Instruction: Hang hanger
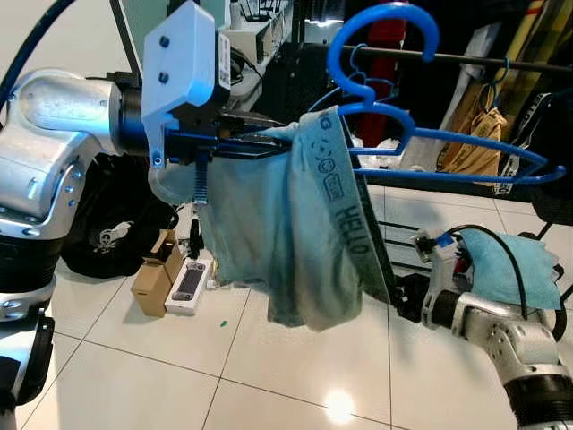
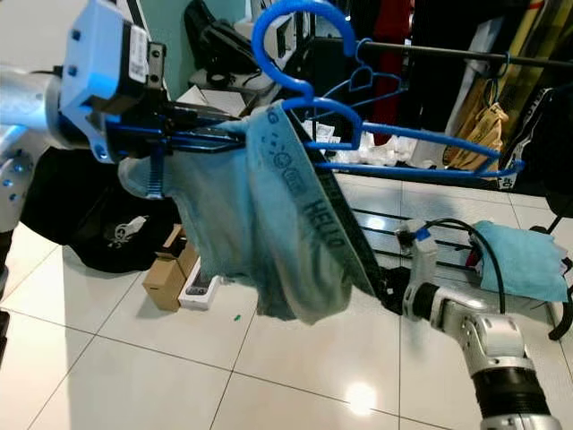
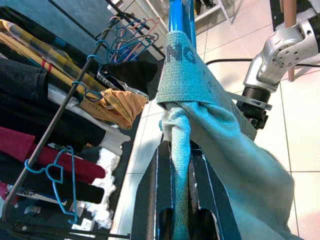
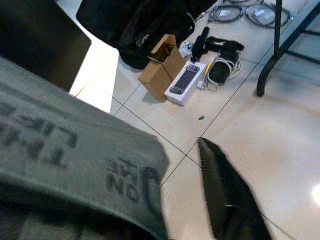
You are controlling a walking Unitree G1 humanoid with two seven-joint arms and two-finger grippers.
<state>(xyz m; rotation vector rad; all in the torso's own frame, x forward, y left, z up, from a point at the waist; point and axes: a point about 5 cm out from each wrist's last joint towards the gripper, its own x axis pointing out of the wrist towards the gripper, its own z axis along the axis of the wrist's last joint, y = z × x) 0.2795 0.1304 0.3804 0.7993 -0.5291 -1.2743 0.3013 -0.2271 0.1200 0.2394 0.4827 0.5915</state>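
On the grey band (image 1: 347, 210) of the teal garment (image 1: 260, 233) draped over the blue hanger (image 1: 421, 143) that my left gripper (image 1: 235, 143) clamps, I read "HELLO" in dark letters running down the band, with a small round smiley face printed above it near the hanger's shoulder. From my left wrist the top of that same band shows "NO" or a similar pair of letters; I cannot tell more. From my right wrist the band (image 4: 75, 150) lies close and upside down: "THE", "LIFE" and "ON" can be made out, the rest blurred.
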